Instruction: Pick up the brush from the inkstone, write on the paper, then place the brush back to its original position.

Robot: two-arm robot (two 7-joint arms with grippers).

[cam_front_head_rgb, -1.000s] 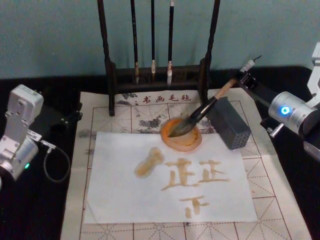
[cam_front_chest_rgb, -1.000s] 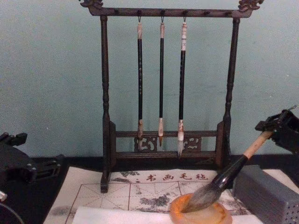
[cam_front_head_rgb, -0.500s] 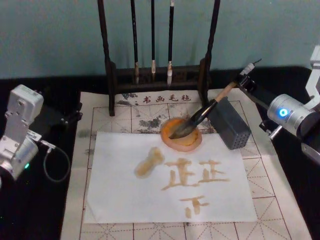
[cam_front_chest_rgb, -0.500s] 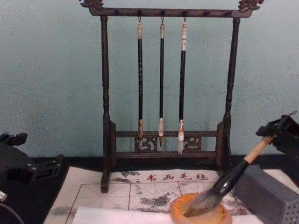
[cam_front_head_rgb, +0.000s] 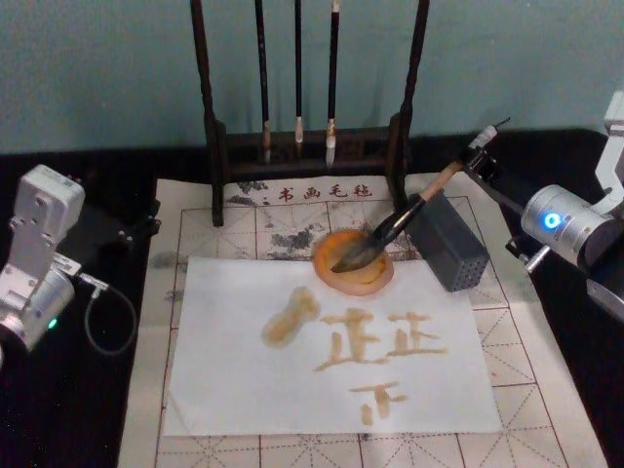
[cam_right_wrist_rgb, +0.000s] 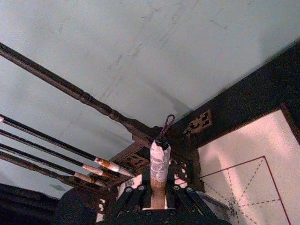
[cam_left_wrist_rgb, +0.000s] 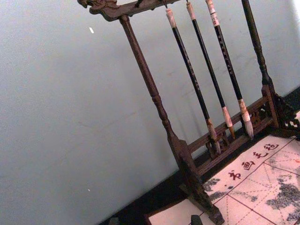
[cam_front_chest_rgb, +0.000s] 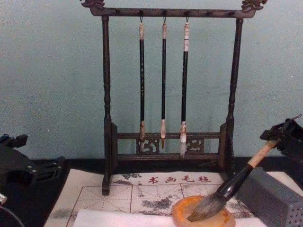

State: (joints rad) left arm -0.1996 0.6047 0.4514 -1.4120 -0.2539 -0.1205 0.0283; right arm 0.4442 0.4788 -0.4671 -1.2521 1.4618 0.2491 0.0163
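Resting left arm: parked beside the mat, grip open.
Paper: already written on.
Brush: lowered since a second ago, bristles now in the inkstone.
Right gripper: still clenched on the handle; release remains.

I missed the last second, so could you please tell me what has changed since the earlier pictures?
The right hand, shut on the brush, has eased it lower, so the bristles have settled deeper into the inkstone. The left hand, the paper and the grey block have stayed put.
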